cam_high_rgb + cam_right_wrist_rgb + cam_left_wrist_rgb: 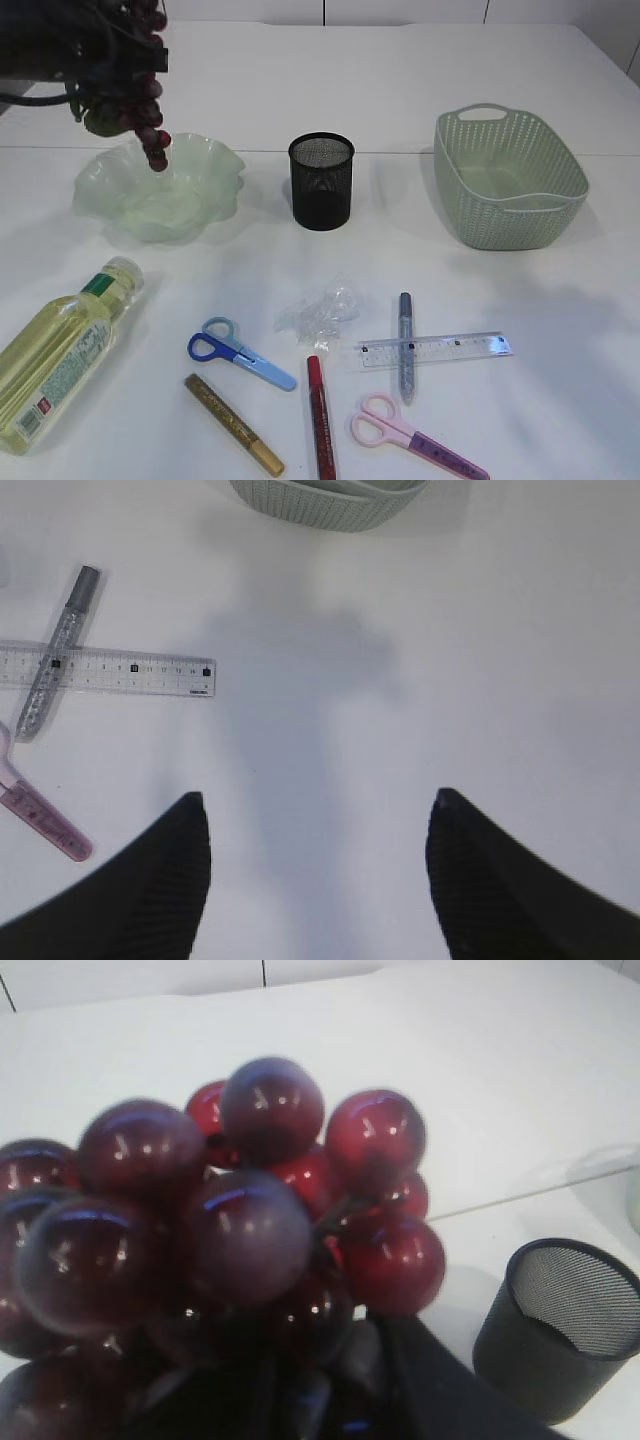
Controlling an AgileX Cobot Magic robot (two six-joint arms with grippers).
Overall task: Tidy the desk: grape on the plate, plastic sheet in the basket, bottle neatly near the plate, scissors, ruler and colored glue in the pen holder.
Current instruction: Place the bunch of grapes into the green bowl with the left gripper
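One bunch of dark red grapes (135, 95) hangs in the upper left of the exterior frame, clamped in our left pincer (110, 50), with its lowest berries dangling just over the rim of the pale green wavy plate (195, 185). In the left wrist frame the grapes (230, 1230) fill most of the picture, and the black mesh pen holder (560, 1330) sits at the lower right. We see that holder (321, 181) standing upright at the centre of the exterior frame, between the plate and the green woven basket (510, 180) at the right.

At the lower left the bottle (60, 355) of yellow liquid lies on its side on the white desk (560, 400). Along the bottom lie blue scissors (240, 355), a gold glue pen (232, 423), a red glue pen (320, 420) and pink scissors (415, 435). A crumpled clear plastic sheet (320, 310) rests just above the red pen. To its right a silver glue pen (405, 345) lies crossed with the clear ruler (435, 349).

Our right pincer (320, 865) shows only in the right wrist frame, its two dark fingers (150, 880) spread wide apart over bare desk, gripping nothing, with the ruler (110, 668) at the upper left.
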